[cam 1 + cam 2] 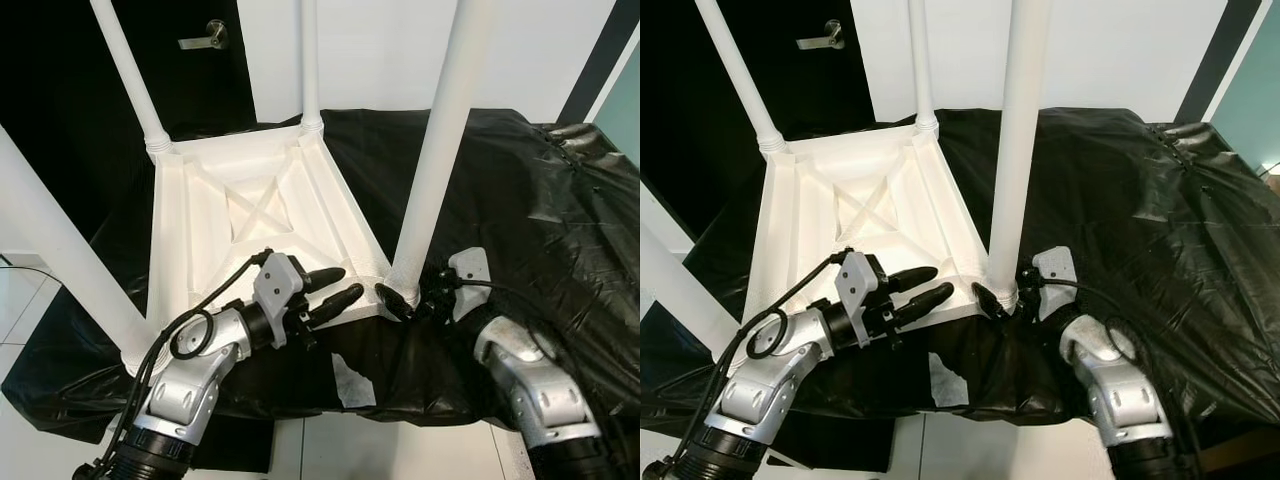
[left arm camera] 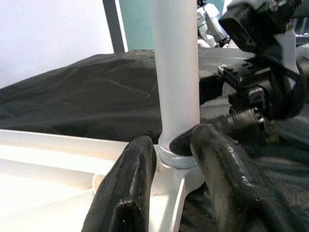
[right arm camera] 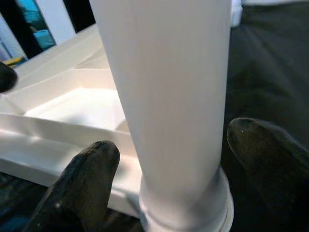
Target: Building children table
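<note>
At lower centre, the near table leg (image 1: 432, 170) is straddled unclamped by the parted right end effector (image 1: 398, 300), while the left end effector (image 1: 335, 285), also parted, is held above the upturned tabletop (image 1: 215, 215), not touching it.

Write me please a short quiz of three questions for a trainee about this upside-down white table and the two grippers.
1. True or false: the table rests upside down on a black sheet.
2. How many legs stand up from it?
3. Which gripper has its fingers on either side of the near leg's base? A) left gripper B) right gripper

Key: 1 true; 2 four; 3 B
</note>
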